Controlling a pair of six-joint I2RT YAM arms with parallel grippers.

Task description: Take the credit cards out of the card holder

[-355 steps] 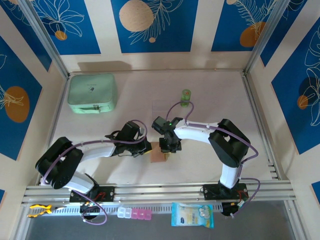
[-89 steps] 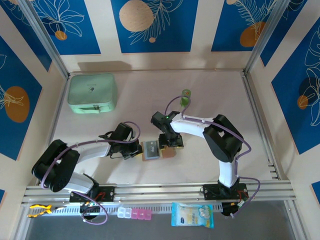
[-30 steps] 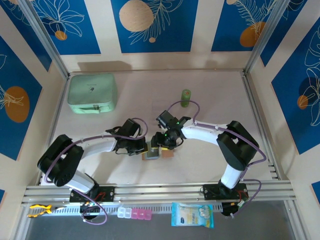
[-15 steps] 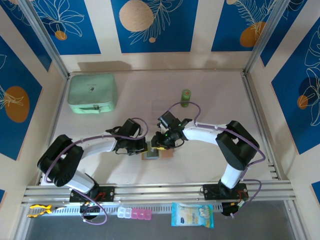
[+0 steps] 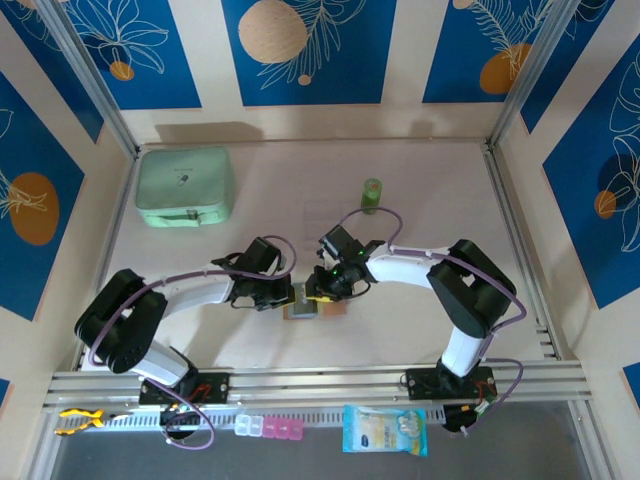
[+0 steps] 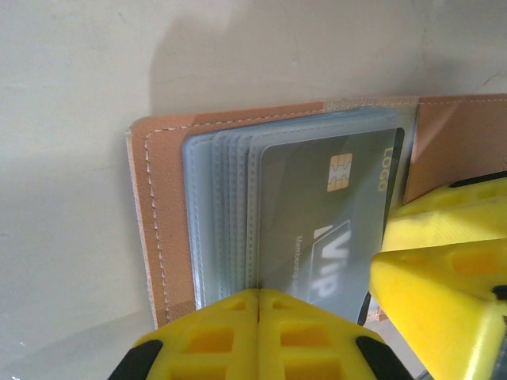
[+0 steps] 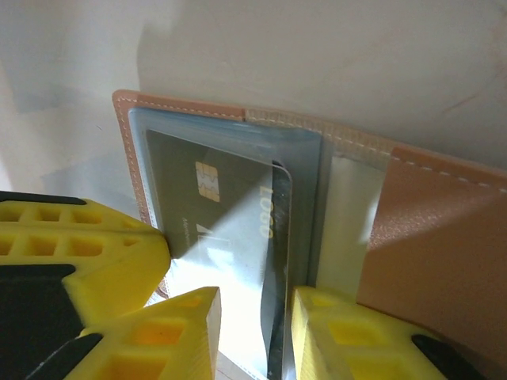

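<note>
The tan-pink card holder (image 5: 325, 309) lies open on the table between both grippers. Its leather border (image 6: 158, 229) frames several grey-blue pocket sleeves (image 6: 218, 214). A dark grey credit card (image 6: 317, 222) with a gold chip sits in the top sleeve. My left gripper (image 6: 259, 297) is shut, its tips pressing down on the sleeves' near edge. My right gripper (image 7: 253, 332) is open, and its fingers (image 7: 174, 332) straddle the card's lifted edge (image 7: 277, 317). From above, the left gripper (image 5: 291, 296) and the right gripper (image 5: 321, 291) meet over the holder. Other cards are hidden.
A mint-green zip pouch (image 5: 185, 186) lies at the back left. A small green bottle (image 5: 372, 194) stands behind the right arm. A pink pill box (image 5: 268, 428) and a blue packet (image 5: 385, 430) lie beyond the near rail.
Over the longer span the holder went from folded to lying open. In the last second the right gripper shifted slightly over the holder; the left arm stayed still.
</note>
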